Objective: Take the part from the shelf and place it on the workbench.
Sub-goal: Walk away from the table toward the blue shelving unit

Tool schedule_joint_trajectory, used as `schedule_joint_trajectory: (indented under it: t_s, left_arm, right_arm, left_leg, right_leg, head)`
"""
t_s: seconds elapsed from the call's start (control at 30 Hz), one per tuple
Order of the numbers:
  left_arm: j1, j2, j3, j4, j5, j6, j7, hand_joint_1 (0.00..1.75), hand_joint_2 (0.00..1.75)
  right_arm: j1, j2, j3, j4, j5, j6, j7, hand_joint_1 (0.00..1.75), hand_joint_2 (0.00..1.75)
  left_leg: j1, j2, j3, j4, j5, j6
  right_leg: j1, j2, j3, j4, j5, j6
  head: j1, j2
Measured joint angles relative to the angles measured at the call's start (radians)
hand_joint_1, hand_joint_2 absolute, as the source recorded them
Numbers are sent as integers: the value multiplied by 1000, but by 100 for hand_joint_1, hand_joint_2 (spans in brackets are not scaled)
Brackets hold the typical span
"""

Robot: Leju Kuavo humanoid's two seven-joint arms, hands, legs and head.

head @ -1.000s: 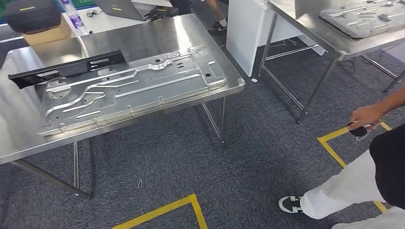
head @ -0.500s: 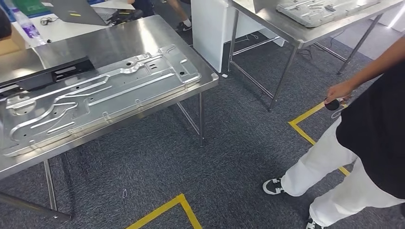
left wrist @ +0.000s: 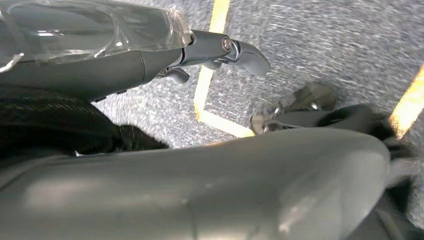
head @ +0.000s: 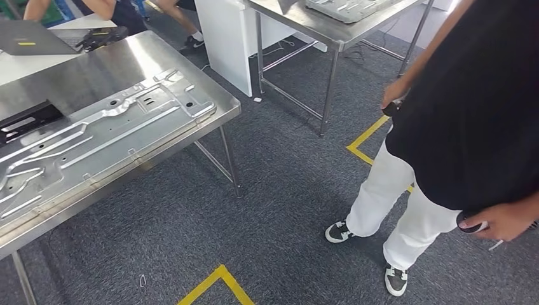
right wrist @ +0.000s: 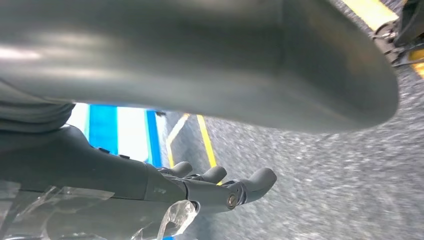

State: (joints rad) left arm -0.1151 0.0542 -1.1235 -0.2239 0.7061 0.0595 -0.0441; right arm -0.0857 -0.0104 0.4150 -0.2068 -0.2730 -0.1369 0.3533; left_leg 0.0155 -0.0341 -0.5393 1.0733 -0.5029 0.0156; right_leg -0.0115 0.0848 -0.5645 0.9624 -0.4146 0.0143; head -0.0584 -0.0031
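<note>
Pressed metal part (head: pixel 95 136) lying flat on the steel bench (head: pixel 127 63), left. Left robot hand (left wrist: pixel 220 50) and right robot hand (right wrist: pixel 220 187) released, fingers apart above carpet.

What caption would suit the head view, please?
Stamped metal panel lying on a steel workbench, a person standing nearby.

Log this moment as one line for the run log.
phase: walking, shelf out of head view | left hand: holds nothing | right hand: holds nothing | stamped metal panel: on steel table | person: standing close
</note>
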Motion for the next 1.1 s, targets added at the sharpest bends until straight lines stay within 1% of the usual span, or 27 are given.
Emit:
schedule_joint_trajectory:
  t_s: [0.03,0.07,0.1,0.17,0.2,0.23,0.3,0.33,0.37,0.4,0.43,0.47,0.53,0.57,0.6,0.67,0.7,0.73,0.8,0.83,0.87,0.9,0.93,0.97,1.03,1.07,1.1]
  left_arm:
    - [0,0,0,0,0,0,-1,0,0]
    - [0,0,0,0,0,0,-1,0,0]
    - [0,0,0,0,0,0,-1,0,0]
    - [0,-1,-1,0,-2,0,0,0,0]
    - [0,-1,-1,0,-2,0,2,0,0]
    - [0,-2,-1,0,-2,-1,5,0,0]
    - [2,-2,-2,0,-1,-1,14,0,0]
    - [3,-2,-2,0,0,-1,18,0,0]
    - [5,-3,-2,0,1,-1,21,0,0]
    - [7,-3,-2,0,2,-1,22,0,0]
    - [7,-3,-2,0,5,0,23,0,0]
    - [7,-3,-2,0,10,1,23,0,0]
    - [7,-5,-3,0,27,4,24,0,0]
    - [8,-5,-2,0,39,7,25,0,0]
    - [9,-6,-2,0,52,10,27,0,0]
    - [12,-6,1,0,78,16,30,0,0]
    - [12,-6,3,0,88,18,30,0,0]
    - [12,-6,5,0,96,20,27,0,0]
    - [12,-5,8,0,103,23,16,0,0]
    - [12,-4,11,0,103,24,8,0,0]
    - [12,-3,13,0,102,25,2,0,0]
    - [12,-3,15,0,101,26,-1,0,0]
    - [12,-2,17,0,99,28,-4,0,0]
    - [12,-2,19,0,98,29,-5,0,0]
    - [12,-2,22,0,93,31,-6,0,0]
    - [11,-2,22,0,89,30,-6,0,0]
    - [11,-3,22,0,85,30,-6,0,0]
  right_arm:
    - [-1,1,1,0,-2,-1,3,0,0]
    - [-1,1,3,0,-3,-2,5,0,0]
    - [-1,1,4,0,-5,-2,6,0,0]
    - [2,1,5,0,-9,-3,6,0,0]
    - [4,1,6,0,-9,-3,5,0,0]
    - [5,1,6,1,-9,-3,4,0,0]
    - [4,2,7,1,-10,-3,0,0,0]
    - [3,2,7,1,-9,-3,-2,0,0]
    - [2,3,8,0,-9,-3,-3,0,0]
    - [3,3,9,0,-9,-3,-4,0,0]
    - [3,4,10,0,-9,-3,-5,0,0]
    - [3,4,11,1,-9,-3,-6,0,0]
    - [2,4,13,0,-11,-4,-5,0,0]
    - [0,5,13,0,-13,-4,-4,0,0]
    - [0,5,13,0,-15,-4,-4,0,0]
    - [1,6,15,0,-18,-3,-3,0,0]
    - [2,6,16,0,-18,-2,-2,0,0]
    - [2,7,18,0,-19,-1,-1,0,0]
    - [1,8,20,0,-22,1,0,0,0]
    - [0,10,21,0,-26,0,-2,0,0]
    - [0,11,21,0,-29,0,-4,0,0]
    - [1,12,21,0,-34,-1,-8,0,0]
    - [1,12,21,0,-37,-2,-13,0,0]
    - [2,13,21,0,-39,-3,-18,0,0]
    - [1,13,21,0,-43,-5,-27,0,0]
    - [0,13,21,0,-46,-7,-33,0,0]
    - [0,13,21,0,-50,-9,-40,0,0]
  left_leg:
    - [2,-24,26,-63,25,2]
    - [2,-43,41,-103,38,4]
    - [0,-50,44,-116,40,7]
    - [-4,-27,42,-120,48,18]
    - [-4,-15,42,-123,52,26]
    - [-4,-2,41,-127,57,34]
    - [-6,27,38,-129,61,43]
    - [-8,43,36,-128,61,45]
    - [-11,59,34,-128,62,45]
    - [-13,74,34,-128,62,45]
    - [-14,88,34,-128,61,45]
    - [-14,101,35,-128,61,45]
    - [-18,122,38,-126,58,39]
    - [-20,131,40,-125,56,35]
    - [-23,140,41,-124,55,29]
    - [-23,156,42,-123,52,18]
    - [-20,147,40,-116,45,12]
    - [-17,124,30,-90,27,5]
    - [-11,66,-19,24,-39,-5]
    - [-9,49,-53,98,-73,-8]
    - [-9,43,-80,157,-92,-9]
    - [-9,41,-93,182,-92,-9]
    - [-9,39,-86,165,-71,-8]
    - [-8,32,-61,109,-36,-5]
    - [-6,-13,7,-41,33,2]
    - [-5,-34,28,-92,50,4]
    - [-6,-49,37,-117,56,6]
  right_leg:
    - [1,14,-3,1,3,5]
    - [1,25,-7,1,6,10]
    - [1,36,-11,0,10,17]
    - [-4,51,-19,-2,16,30]
    - [-4,37,-26,8,9,34]
    - [-4,13,-41,37,-11,36]
    - [-1,-48,-96,159,-83,40]
    - [-1,-63,-127,232,-118,42]
    - [-1,-70,-148,286,-139,44]
    - [-1,-74,-150,304,-141,45]
    - [-1,-77,-129,280,-125,45]
    - [-1,-86,-88,216,-97,44]
    - [3,-127,0,68,-52,37]
    - [6,-140,26,22,-42,30]
    - [9,-145,33,2,-41,24]
    - [11,-122,29,-1,-36,10]
    - [10,-112,28,-3,-32,4]
    - [8,-103,27,-5,-29,-2]
    - [5,-84,25,-6,-23,-10]
    - [5,-73,22,-6,-21,-13]
    - [5,-60,20,-6,-19,-14]
    - [6,-46,20,-6,-18,-14]
    - [6,-31,19,-6,-17,-13]
    - [6,-16,20,-6,-15,-12]
    - [7,10,19,-5,-12,-6]
    - [7,22,16,-4,-10,-1]
    - [7,32,11,-3,-7,4]
  head:
    - [0,0]
    - [0,0]
    - [0,0]
    - [1,0]
    - [1,0]
    - [2,0]
    - [4,0]
    - [5,0]
    - [5,0]
    - [5,0]
    - [5,0]
    - [5,0]
    - [6,0]
    - [5,0]
    - [5,0]
    - [4,0]
    - [4,0]
    - [3,0]
    - [2,0]
    - [1,0]
    - [1,0]
    - [0,0]
    - [0,0]
    - [0,0]
    - [0,0]
    - [0,0]
    - [0,0]
